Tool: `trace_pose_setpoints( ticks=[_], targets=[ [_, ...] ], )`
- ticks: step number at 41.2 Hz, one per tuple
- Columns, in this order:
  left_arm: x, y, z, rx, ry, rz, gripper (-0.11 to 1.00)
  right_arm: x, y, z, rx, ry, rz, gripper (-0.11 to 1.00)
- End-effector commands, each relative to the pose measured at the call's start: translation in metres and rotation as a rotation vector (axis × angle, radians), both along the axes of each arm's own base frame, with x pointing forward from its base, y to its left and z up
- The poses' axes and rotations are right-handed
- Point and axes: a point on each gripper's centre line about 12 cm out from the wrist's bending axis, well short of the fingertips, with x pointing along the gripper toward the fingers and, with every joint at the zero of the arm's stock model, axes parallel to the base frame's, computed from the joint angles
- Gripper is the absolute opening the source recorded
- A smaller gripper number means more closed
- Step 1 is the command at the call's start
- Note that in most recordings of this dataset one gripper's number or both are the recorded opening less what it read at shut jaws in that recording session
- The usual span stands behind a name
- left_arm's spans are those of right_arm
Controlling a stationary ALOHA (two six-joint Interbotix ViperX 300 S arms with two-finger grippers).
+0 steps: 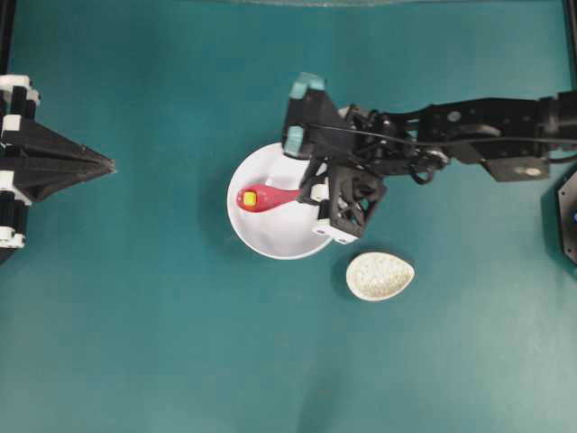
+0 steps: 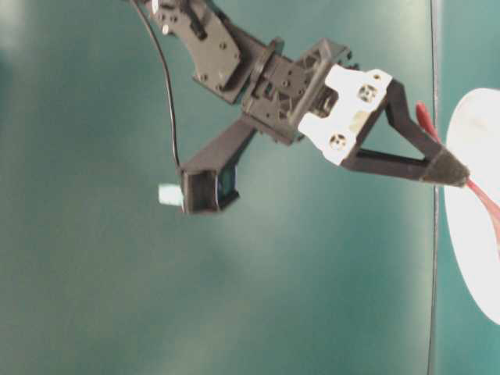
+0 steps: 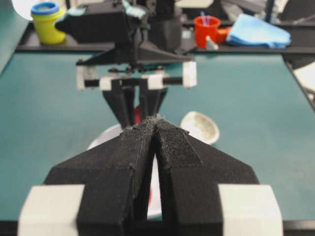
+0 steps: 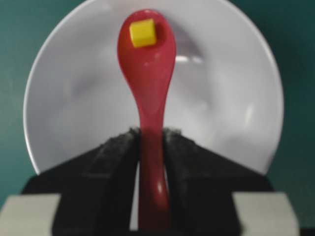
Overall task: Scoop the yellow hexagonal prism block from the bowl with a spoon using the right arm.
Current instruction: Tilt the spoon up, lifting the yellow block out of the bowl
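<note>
Right arm (image 1: 469, 126): black links, lattice wrist bracket, thin black cable looped along it, teal tape patches on the camera mount. Right gripper (image 2: 445, 168): white screw-fastened blocks, two black triangular fingers (image 4: 110, 152) with fuzzy pad tips. Left gripper (image 3: 156, 125): same black wedge fingers, white blocks at the base.

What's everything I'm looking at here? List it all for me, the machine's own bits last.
bowl: one, white, middle of the table.
spoon: one, pink-red, over the bowl, handle clamped in the right pincer.
block: one, yellow, sitting in the spoon's scoop.
rest: one, speckled beige, on the table beside the bowl.
table: one, teal.
cup: one, yellow with blue rim, on the far shelf.
cup: one, orange-red, same shelf.
cloth: one, blue, same shelf.
right pincer: one, black, shut on the spoon.
left pincer: one, black, shut, empty, at the left edge.
</note>
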Motion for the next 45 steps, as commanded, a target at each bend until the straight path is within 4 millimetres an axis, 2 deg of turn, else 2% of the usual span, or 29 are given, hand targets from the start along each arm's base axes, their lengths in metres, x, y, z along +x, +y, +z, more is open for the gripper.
trace_pose_setpoints(
  ticks=[1,21,35,45],
  targets=[
    [0.003,0.0,0.011,0.002,-0.029,-0.001,0.0,-0.004,0.004,0.022,-0.015,-0.104,-0.002,0.24],
    [0.003,0.0,0.01,0.002,-0.023,-0.001,0.0,-0.032,0.007,0.031,-0.014,-0.247,-0.052,0.24],
    [0.003,0.0,0.01,0.0,-0.021,-0.001,0.0,-0.054,0.009,0.063,0.0,-0.332,-0.064,0.24],
    [0.003,0.0,0.01,0.0,-0.026,-0.001,0.0,-0.069,0.011,0.076,0.028,-0.351,-0.076,0.24]
  ],
)
